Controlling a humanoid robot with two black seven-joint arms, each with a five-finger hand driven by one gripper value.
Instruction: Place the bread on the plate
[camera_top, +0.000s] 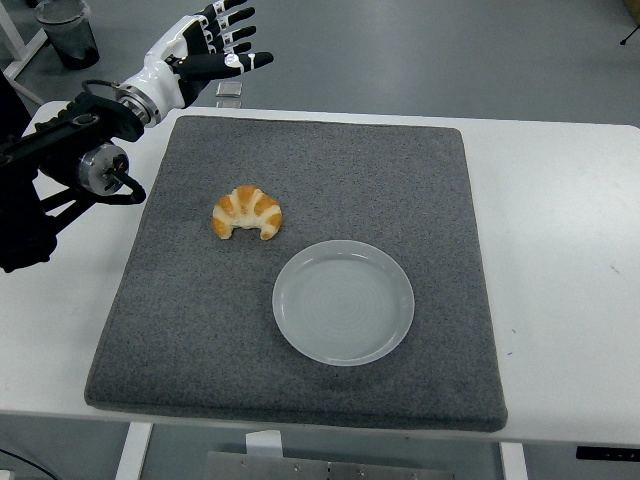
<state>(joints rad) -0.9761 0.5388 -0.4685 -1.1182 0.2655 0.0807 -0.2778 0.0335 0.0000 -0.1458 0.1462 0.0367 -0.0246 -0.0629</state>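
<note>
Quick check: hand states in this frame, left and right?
Left hand: open, fingers spread, holding nothing, raised beyond the mat's far left corner.
Right hand: not in view.

Single head view, high on robot's side, facing forward and down over white table (560, 200)

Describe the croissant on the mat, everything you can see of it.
The croissant is a small crescent of golden-brown bread with paler bands across its ridged back, looking glossy and baked. It lies flat on the grey mat, left of centre, its two tips pointing toward the table's near edge. It rests apart from the pale round plate, which sits nearer and to its right. Nothing touches it but the mat; the left hand hovers open well beyond it, past the mat's far left corner.
</note>
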